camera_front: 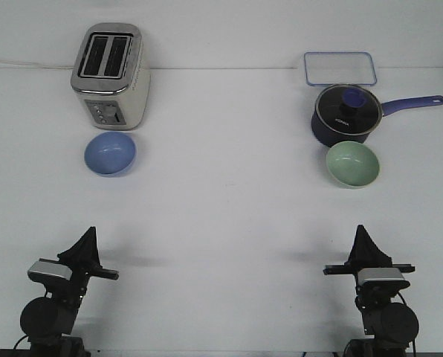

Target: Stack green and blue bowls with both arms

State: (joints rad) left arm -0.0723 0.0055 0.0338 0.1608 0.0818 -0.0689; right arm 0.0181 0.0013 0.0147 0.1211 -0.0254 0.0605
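Observation:
The periwinkle blue bowl sits upright on the white table at the left, just in front of the toaster. The pale mint green bowl sits upright at the right, just in front of the navy saucepan. Both bowls are empty. My left gripper is low at the near left, well short of the blue bowl, its fingers together in a point and holding nothing. My right gripper is at the near right, well short of the green bowl, also closed to a point and empty.
A silver two-slot toaster stands at the back left. A dark navy saucepan with a glass lid stands at the back right, its long handle pointing right. A clear container with a blue rim lies behind the saucepan.

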